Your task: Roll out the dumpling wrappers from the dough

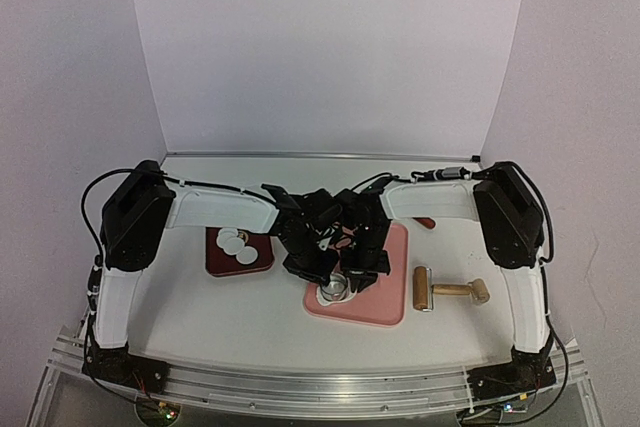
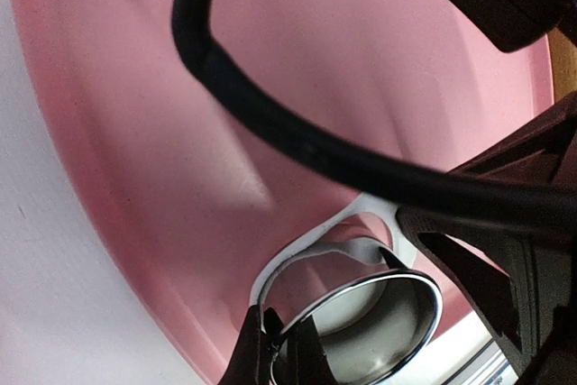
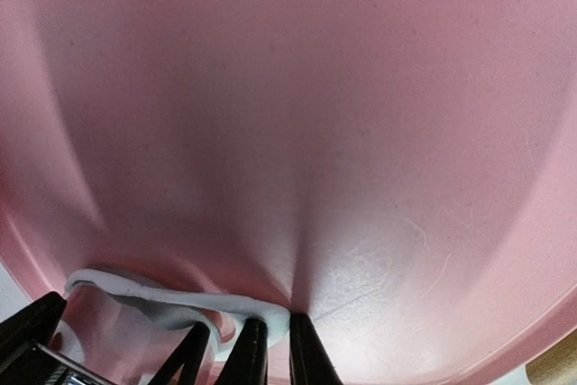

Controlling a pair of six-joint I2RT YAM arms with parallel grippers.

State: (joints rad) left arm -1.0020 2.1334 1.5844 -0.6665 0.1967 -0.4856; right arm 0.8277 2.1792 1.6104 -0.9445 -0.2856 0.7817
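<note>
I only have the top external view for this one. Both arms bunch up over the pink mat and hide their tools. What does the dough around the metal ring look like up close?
Observer: The left wrist view shows the dough as a thin, ragged white strip curving round the ring cutter.
Operator: Is the left tool on it?
Observer: No. The left tool is shut, gripping the cutter by its rim.
Operator: And the right tool?
Observer: In the right wrist view, the right tool has its tips nearly together at an end of the strip. I cannot tell whether it actually grips.
</note>
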